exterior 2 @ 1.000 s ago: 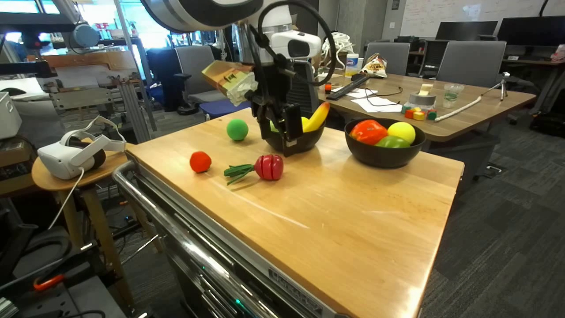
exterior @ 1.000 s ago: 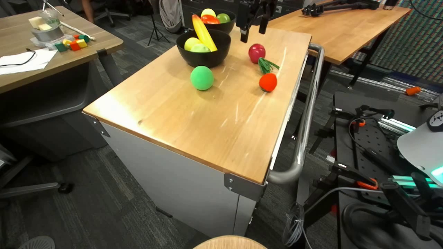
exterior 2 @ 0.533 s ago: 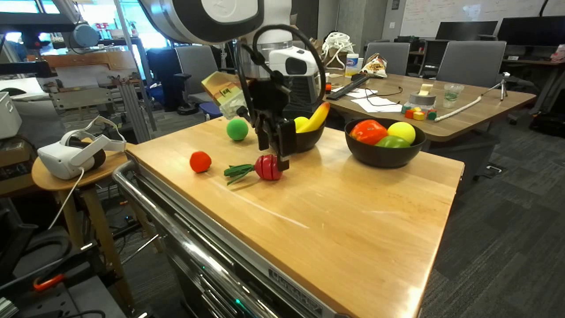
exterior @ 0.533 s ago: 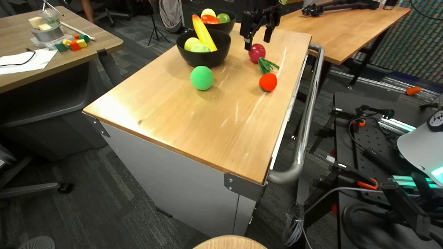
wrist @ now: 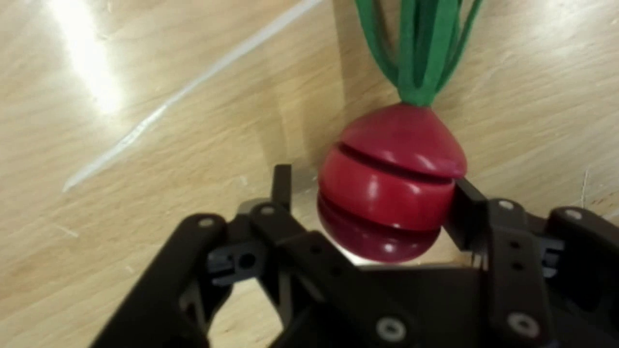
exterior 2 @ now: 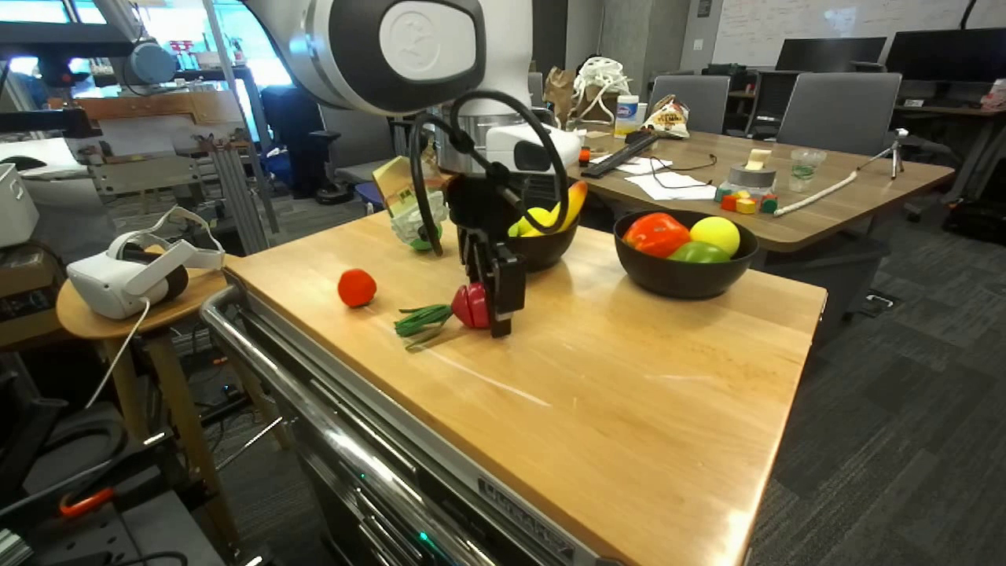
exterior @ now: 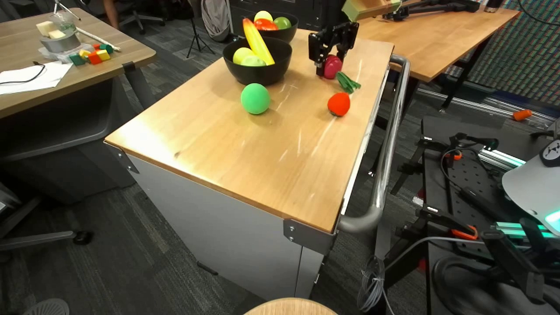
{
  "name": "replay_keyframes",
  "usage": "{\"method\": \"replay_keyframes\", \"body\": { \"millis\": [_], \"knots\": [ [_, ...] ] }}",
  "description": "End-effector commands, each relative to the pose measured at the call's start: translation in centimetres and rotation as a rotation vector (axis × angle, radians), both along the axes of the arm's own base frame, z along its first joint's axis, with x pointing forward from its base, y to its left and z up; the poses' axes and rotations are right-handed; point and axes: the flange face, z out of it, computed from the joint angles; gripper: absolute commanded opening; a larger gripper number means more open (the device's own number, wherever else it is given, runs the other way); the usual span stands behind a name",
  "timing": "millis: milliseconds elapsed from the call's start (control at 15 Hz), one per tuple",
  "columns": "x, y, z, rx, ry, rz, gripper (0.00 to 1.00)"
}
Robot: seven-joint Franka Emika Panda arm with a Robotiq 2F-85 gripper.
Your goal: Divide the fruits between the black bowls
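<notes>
A red radish-like piece (wrist: 391, 188) with green leaves (wrist: 420, 48) lies on the wooden top between the jaws of my gripper (wrist: 373, 195). In the wrist view the right finger (wrist: 466, 212) touches its side, while a gap separates it from the left finger (wrist: 282, 186); the jaws are partly open. A black bowl (exterior: 258, 76) holds the banana (exterior: 258, 41) and pale green and yellow-green apples (exterior: 253, 61). Another black bowl (exterior 2: 684, 279) contains a red pepper-like piece (exterior 2: 656, 234), a yellow fruit (exterior 2: 715, 236) and a green one (exterior 2: 699, 252). An orange-red piece (exterior: 338, 104) and a green ball (exterior: 255, 99) sit loose.
A metal rail (exterior: 389, 144) runs along one edge of the cart top (exterior: 245, 162). The bowl with the banana stands close beside the arm. A side table (exterior 2: 786, 212) with blocks and tape is beyond the cart.
My gripper has come down around the radish-like piece and its jaws have narrowed. The radish-like piece has shifted and turned slightly, its leaves swinging a little. Other fruits and bowls stay put.
</notes>
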Motion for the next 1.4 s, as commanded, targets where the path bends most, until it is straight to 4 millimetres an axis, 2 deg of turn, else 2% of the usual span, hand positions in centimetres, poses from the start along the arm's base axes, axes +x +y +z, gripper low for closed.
{"method": "replay_keyframes", "body": {
  "millis": [0,67,200,400,600,800,933,1067,1333],
  "knots": [
    [0.6,-0.2,0.3,0.006,-0.006,-0.007,0.42],
    [0.7,-0.2,0.5,0.006,-0.011,-0.004,0.33],
    [1.0,0.1,1.4,-0.013,-0.033,0.017,0.31],
    [2.3,1.7,6.1,-0.184,-0.092,0.116,0.31],
    [5.4,4.4,10.9,-0.305,-0.143,0.261,0.31],
    [9.8,6.7,13.1,-0.338,-0.189,0.435,0.31],
    [12.7,7.4,13.2,-0.304,-0.205,0.546,0.31],
    [15.0,7.4,12.4,-0.249,-0.195,0.631,0.31],
    [18.3,6.0,10.5,-0.148,-0.127,0.758,0.31]
  ]
}}
